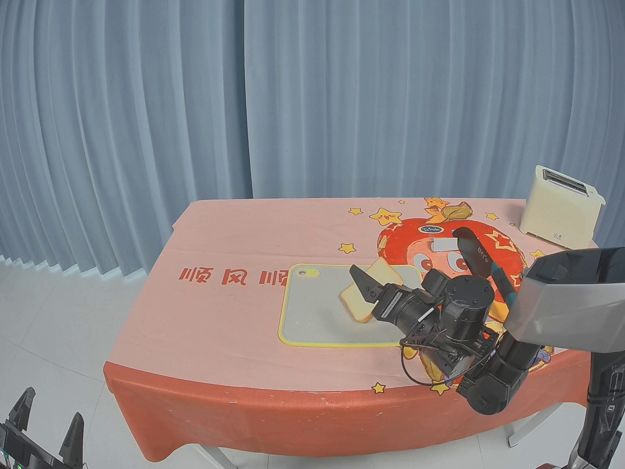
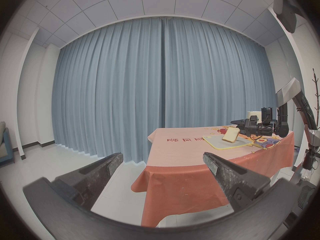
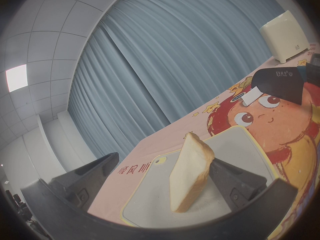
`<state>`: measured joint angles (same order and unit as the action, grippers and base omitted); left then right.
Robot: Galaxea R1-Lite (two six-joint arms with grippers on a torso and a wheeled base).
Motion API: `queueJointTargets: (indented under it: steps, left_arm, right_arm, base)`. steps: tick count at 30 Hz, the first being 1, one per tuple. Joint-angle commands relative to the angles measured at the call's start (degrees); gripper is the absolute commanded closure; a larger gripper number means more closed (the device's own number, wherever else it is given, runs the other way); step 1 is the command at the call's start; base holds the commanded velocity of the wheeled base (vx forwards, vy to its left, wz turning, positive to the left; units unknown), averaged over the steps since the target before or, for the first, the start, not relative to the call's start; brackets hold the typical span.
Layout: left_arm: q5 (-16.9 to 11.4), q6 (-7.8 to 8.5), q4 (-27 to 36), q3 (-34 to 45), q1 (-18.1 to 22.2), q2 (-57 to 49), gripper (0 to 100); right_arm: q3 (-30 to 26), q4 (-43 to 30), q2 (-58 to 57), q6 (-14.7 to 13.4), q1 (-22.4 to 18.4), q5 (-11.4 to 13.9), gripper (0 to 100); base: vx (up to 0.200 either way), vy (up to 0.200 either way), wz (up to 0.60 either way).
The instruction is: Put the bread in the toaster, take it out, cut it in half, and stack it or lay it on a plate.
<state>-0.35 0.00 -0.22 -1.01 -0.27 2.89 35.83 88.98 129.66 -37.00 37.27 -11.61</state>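
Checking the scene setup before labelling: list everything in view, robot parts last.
cutting board: 1, grey with yellow rim, middle of the table
bread slice: 1, pale with tan crust, propped tilted on the cutting board
knife: 1, black blade, teal handle, on the tablecloth between board and toaster
white tag: 1, white, beside the knife blade
toaster: 1, cream, far right corner of the table
tablecloth: 1, pink-orange with cartoon print, covering the table
curtain: blue-grey, behind the table
right hand: 1, black, open, low over the board, one side touching the bread slice
left hand: 1, black, open, low, off the table's left
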Motion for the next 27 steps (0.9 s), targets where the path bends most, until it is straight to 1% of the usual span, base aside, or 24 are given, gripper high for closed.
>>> queueJointTargets:
  steps: [1,3,4,8,13,15,17,18,19,20,23,27]
  left_arm:
    - [0.0,0.0,0.0,1.0,0.0,0.0,0]
    - [0.0,0.0,0.0,1.0,0.0,0.0,0]
    - [0.0,0.0,0.0,1.0,0.0,0.0,0]
    - [0.0,0.0,0.0,1.0,0.0,0.0,0]
    - [0.0,0.09,0.0,1.0,0.0,0.0,0]
    - [0.0,0.0,0.0,1.0,0.0,0.0,0]
    - [0.0,0.0,0.0,1.0,0.0,0.0,0]
    - [0.0,0.09,0.0,1.0,0.0,0.0,0]
    - [0.0,0.18,0.0,1.0,0.0,0.0,0]
    - [0.0,0.18,0.0,1.0,0.0,0.0,0]
    - [0.0,0.18,0.0,1.0,0.0,0.0,0]
    - [0.0,0.18,0.0,1.0,0.0,0.0,0]
  right_arm:
    - [-0.9,0.4,0.3,0.5,0.3,0.0,0]
    - [-1.3,0.4,0.6,1.1,0.4,0.0,0]
    - [-2.0,0.4,0.9,2.5,1.1,0.0,0]
    - [-3.3,0.4,0.4,4.4,1.5,0.1,0]
    - [-4.5,0.4,-1.3,4.8,1.0,0.2,0]
    - [-4.5,0.1,-3.3,5.1,0.4,0.9,0]
    - [-4.5,0.1,-3.4,5.2,0.4,1.0,0]
    - [-3.4,-3.6,-4.8,8.3,-1.3,2.6,0]
    - [-2.7,-5.5,-5.4,9.5,-1.8,3.3,0]
    - [-1.7,-7.6,-6.2,10.1,-1.9,3.5,0]
    - [0.3,-13.0,-7.5,10.2,-1.6,3.5,0]
    - [1.5,-16.1,-7.4,10.4,-1.2,3.5,0]
  base:
    - [0.0,0.0,0.0]
    - [0.0,0.0,0.0]
    - [0.0,0.0,0.0]
    - [0.0,0.0,0.0]
    - [0.0,0.0,0.0]
    - [0.0,0.0,0.0]
    - [0.0,0.0,0.0]
    - [0.0,0.0,0.0]
    - [0.0,0.0,0.0]
    - [0.0,0.0,0.0]
    - [0.0,0.0,0.0]
    - [0.0,0.0,0.0]
